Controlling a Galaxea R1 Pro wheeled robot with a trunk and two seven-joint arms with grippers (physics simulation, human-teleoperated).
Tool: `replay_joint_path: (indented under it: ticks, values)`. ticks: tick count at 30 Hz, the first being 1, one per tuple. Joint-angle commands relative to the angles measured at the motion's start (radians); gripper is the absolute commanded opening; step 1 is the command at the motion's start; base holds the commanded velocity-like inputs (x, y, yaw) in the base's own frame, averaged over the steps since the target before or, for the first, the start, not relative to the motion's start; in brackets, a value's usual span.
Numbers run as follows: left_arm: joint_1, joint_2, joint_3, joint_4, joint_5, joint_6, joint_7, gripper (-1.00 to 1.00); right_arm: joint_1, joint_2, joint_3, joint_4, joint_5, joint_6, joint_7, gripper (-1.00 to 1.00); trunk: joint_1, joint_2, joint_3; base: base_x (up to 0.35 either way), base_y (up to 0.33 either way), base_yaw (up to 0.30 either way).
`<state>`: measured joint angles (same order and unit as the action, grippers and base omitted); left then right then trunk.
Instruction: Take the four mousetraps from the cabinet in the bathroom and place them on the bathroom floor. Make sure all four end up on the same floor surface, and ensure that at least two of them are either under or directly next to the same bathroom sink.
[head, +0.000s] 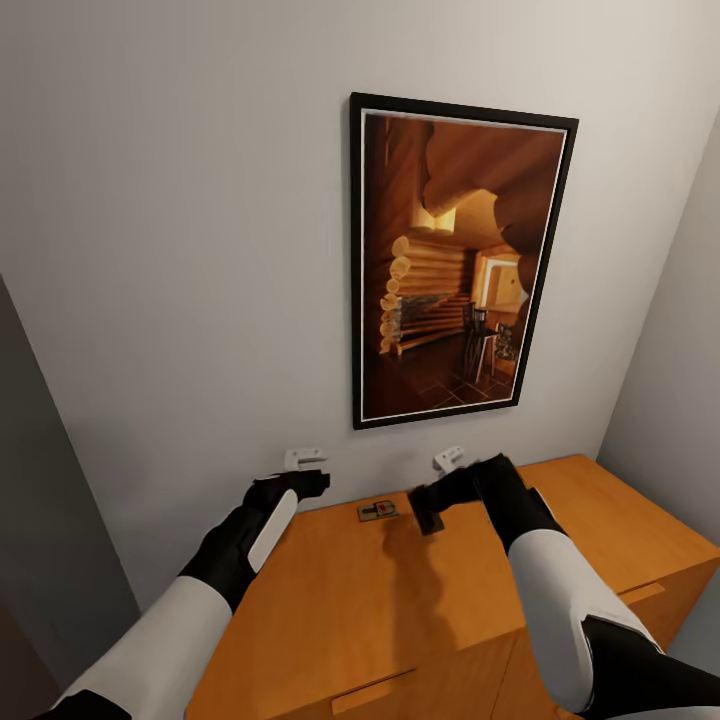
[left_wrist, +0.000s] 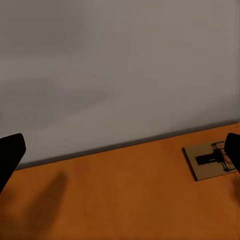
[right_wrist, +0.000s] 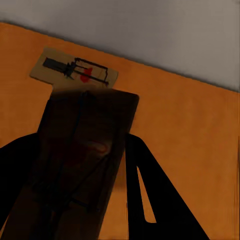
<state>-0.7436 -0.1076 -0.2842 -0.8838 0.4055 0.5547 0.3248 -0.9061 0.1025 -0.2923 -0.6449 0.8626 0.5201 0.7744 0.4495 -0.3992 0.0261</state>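
Held close before the right wrist camera, a flat rectangular tan-wood mousetrap (right_wrist: 82, 160) with dark wire spring lies in shadow between the dark fingers (right_wrist: 150, 200) of the right tool (right_wrist: 100, 175), which is closed on it. Its long axis runs along the fingers, one short end pointing ahead toward the wall. In the head view this held mousetrap (head: 429, 520) hangs just above the cabinet top, its far end tipped down at the right tool (head: 432, 505).

Just beyond the held one, a second tan-wood mousetrap (right_wrist: 74, 70) with a red spot lies flat on the orange-brown wooden cabinet (right_wrist: 190, 130), near the back edge. Its long axis runs parallel to the wall, crosswise to the held one. From the head camera this resting mousetrap (head: 377, 511) sits at about 9 o'clock from the right tool, between the two tools. In the left wrist view the same mousetrap (left_wrist: 210, 160) lies flat, partly behind one dark fingertip (left_wrist: 233, 150).

Over the cabinet's (head: 400, 600) left rear corner hovers the left tool (head: 300, 485); its fingertips stand wide apart in its wrist view, nothing between them.

At 12 o'clock above the cabinet a plain grey wall (head: 180, 250) carries a black-framed picture of a log-cabin interior (head: 455, 265). Two small white parts of the tools show low against that wall.
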Motion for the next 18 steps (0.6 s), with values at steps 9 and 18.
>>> replay_joint_path:
  ticks: [9,18]
  values:
    - [0.000,0.004,-0.004,0.013,0.010,0.002,0.008,1.00,0.000,-0.083,-0.011,-0.041,0.179,-0.009,0.325,-1.00,0.000,-0.001,-0.001,0.000,0.000,0.000]
    - [0.000,0.006,-0.004,0.024,0.010,0.002,0.008,1.00,0.000,-0.150,0.007,-0.171,0.283,-0.014,0.577,-1.00,0.000,-0.001,-0.001,0.000,0.000,0.000]
